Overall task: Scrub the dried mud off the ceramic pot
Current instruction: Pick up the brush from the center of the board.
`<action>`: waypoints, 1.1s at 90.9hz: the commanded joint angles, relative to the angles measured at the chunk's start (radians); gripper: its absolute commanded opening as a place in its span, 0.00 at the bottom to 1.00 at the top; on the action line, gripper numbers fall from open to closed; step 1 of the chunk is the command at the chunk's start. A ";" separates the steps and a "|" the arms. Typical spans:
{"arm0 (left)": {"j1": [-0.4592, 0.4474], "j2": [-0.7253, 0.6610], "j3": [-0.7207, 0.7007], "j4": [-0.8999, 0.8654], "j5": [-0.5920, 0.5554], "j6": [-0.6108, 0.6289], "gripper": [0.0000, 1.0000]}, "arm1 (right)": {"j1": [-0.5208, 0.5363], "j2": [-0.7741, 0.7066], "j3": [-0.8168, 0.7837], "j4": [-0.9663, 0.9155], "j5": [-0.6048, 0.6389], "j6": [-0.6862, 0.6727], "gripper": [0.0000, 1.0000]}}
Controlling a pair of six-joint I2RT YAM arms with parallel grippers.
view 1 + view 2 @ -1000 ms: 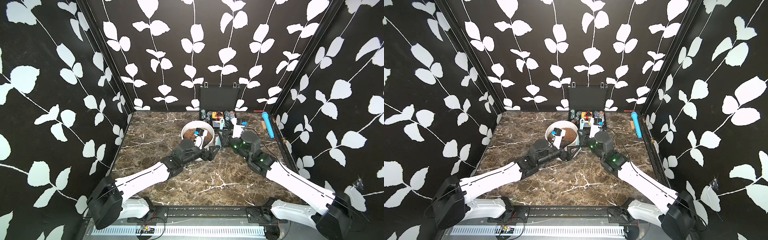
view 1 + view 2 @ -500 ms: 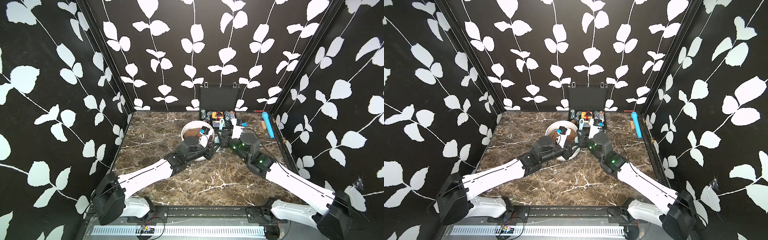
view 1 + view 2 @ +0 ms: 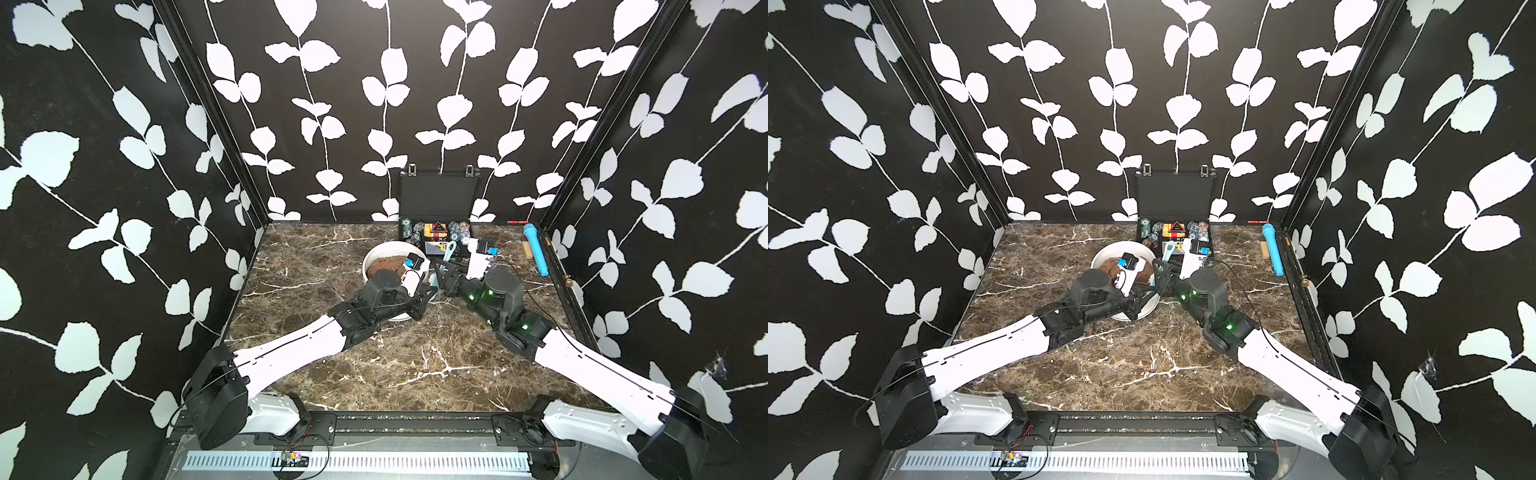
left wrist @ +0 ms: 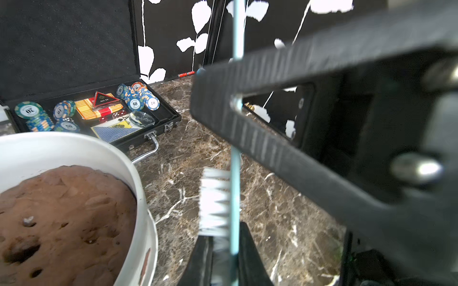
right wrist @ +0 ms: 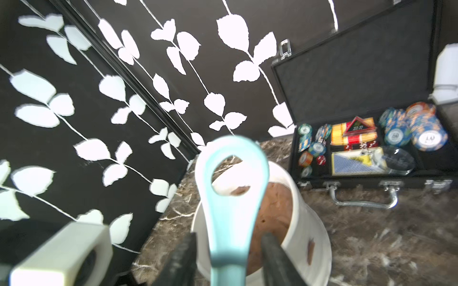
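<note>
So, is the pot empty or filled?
Filled: a brown lumpy mound sits inside the pot, its top close under the white rim.

The ceramic pot (image 4: 74,146) is plain white, with a lumpy mid-brown mound (image 4: 64,213) filling it and a small reddish-brown streak of dried mud (image 5: 310,248) on its outer wall. Beside the pot, the brush (image 4: 215,198) has white bristles on a pale teal handle. Behind the pot, the black case (image 4: 171,118) holds blue, green and orange striped chips (image 4: 135,103), red dice (image 5: 321,160) and yellow-and-red bars (image 4: 86,110). The table (image 3: 415,353) is dark brown marble veined white; the walls (image 3: 124,166) are black with white leaf vines
</note>
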 commanded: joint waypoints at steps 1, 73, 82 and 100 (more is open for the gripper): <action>-0.001 -0.036 0.043 -0.105 -0.007 0.099 0.06 | 0.007 -0.036 0.013 -0.046 0.016 -0.084 0.56; 0.181 -0.075 0.340 -0.860 0.251 0.637 0.02 | -0.093 -0.035 0.408 -0.807 -0.404 -1.294 0.72; 0.181 -0.055 0.382 -0.927 0.242 0.698 0.01 | -0.090 -0.003 0.451 -0.829 -0.421 -1.353 0.71; 0.181 -0.045 0.421 -0.992 0.190 0.801 0.00 | -0.080 0.036 0.522 -0.888 -0.389 -1.391 0.71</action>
